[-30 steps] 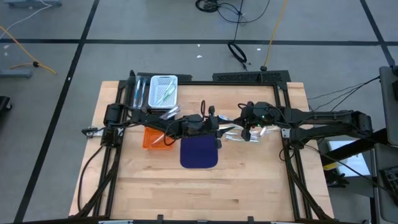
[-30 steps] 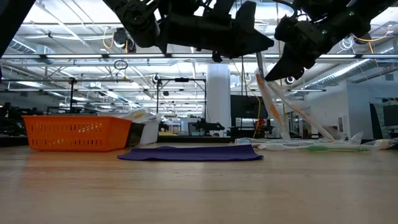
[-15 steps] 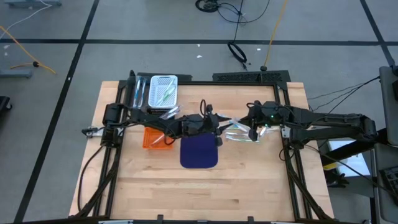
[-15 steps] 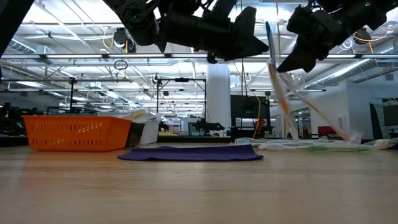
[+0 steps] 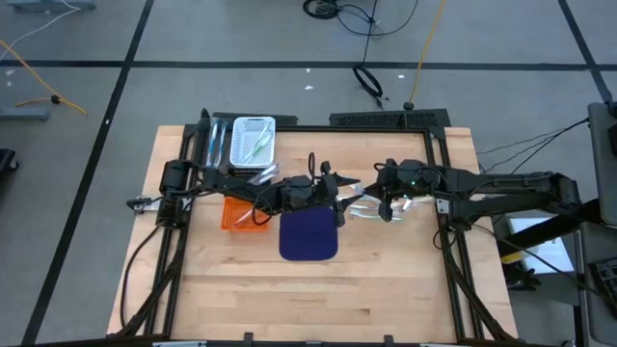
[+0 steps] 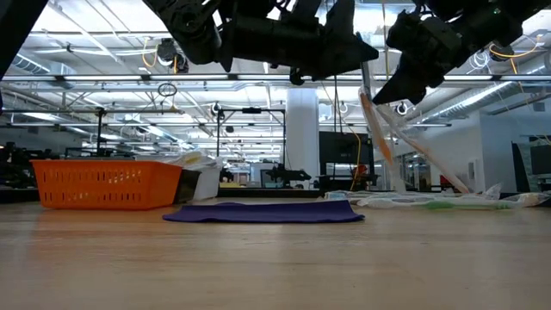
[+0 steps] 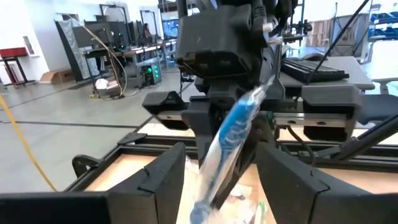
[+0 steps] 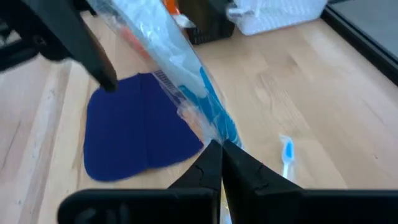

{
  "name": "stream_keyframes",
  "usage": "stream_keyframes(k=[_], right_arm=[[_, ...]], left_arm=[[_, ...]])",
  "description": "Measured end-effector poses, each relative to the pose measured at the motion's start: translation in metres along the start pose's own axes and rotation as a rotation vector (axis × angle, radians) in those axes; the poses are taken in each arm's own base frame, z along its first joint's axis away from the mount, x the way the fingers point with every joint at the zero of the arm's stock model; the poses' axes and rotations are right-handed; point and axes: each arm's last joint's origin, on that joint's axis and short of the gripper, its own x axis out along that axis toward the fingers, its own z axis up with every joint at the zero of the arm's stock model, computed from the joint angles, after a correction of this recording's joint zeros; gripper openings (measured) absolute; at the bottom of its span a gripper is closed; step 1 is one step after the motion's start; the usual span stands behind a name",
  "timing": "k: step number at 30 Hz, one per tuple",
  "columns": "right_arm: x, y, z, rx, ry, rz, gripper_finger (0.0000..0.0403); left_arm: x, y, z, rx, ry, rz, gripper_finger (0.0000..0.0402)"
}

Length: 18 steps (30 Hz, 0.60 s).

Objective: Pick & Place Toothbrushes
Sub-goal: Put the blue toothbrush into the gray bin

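A blue toothbrush in a clear wrapper [image 7: 233,134] hangs in the air between my two grippers, over the table's middle. My right gripper [image 8: 221,155] is shut on it. My left gripper [image 7: 227,180] faces it from the table's left and is open, one finger on either side of the wrapper. Whether they touch it I cannot tell. More wrapped toothbrushes [image 5: 371,210] lie flat on the table under the right gripper. One loose toothbrush [image 8: 286,151] lies on the wood beside them. My right gripper pinches the clear wrapper [image 8: 208,134] between its two fingers, close to one end of the pack. The fingers come from the table's right, slanting down. The toothbrush sticks out past the fingertips toward the left gripper, tilted, above the dark blue mat's edge.
A dark blue mat [image 5: 308,239] lies flat just in front of both grippers. An orange basket [image 5: 236,214] stands to its left under the left arm. A white basket [image 5: 254,140] with toothbrushes in it stands at the far left. Bare wood stretches along the near side.
My left gripper has opened, and its fingers now stand apart on either side of the wrapped toothbrush. The right gripper has kept its hold. The toothbrush swung more upright, then tilted back.
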Motion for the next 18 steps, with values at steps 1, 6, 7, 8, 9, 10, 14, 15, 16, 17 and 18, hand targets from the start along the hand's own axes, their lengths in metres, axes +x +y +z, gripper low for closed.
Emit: stream_keyframes(k=[1,6,7,8,9,10,14,15,16,17,18], right_arm=[[0.0017,0.0008,0.0004,-0.003,-0.003,0.004,0.0000],[0.0064,0.0018,0.0007,-0.013,-0.004,0.007,0.0000],[0.0064,0.0018,0.0007,-0.013,-0.005,0.006,0.0000],[0.0064,0.0017,0.0006,-0.013,-0.003,0.005,0.0000],[0.0065,0.0017,0.0005,-0.013,-0.003,0.005,0.0000],[0.0065,0.0017,0.0005,-0.013,-0.003,0.005,0.0000],[0.0064,0.0018,-0.0003,-0.013,0.006,0.010,0.0000],[0.0064,0.0017,-0.0008,-0.013,0.011,0.009,0.0000],[0.0064,0.0016,-0.0011,-0.013,0.015,0.007,0.0000],[0.0064,0.0015,-0.0015,-0.012,0.019,0.007,0.0000],[0.0063,0.0014,-0.0020,-0.010,0.024,0.006,0.0000]], left_arm=[[0.0000,0.0000,0.0001,0.000,-0.001,0.000,0.0201],[0.0000,0.0001,-0.0005,0.001,0.005,0.000,0.0186],[0.0000,0.0001,-0.0008,0.002,0.009,0.000,0.0176],[0.0000,0.0001,-0.0011,0.002,0.011,0.000,0.0164],[0.0000,0.0001,-0.0012,0.003,0.012,0.000,0.0149],[0.0000,0.0000,-0.0013,0.003,0.013,-0.001,0.0133],[0.0001,0.0007,-0.0014,0.007,0.014,0.006,0.0054],[0.0002,0.0010,-0.0015,0.006,0.015,0.007,0.0035],[0.0003,0.0013,-0.0015,0.003,0.015,0.007,0.0031],[0.0003,0.0013,-0.0016,-0.001,0.015,0.007,0.0031],[0.0003,0.0013,-0.0016,-0.005,0.016,0.007,0.0031]])
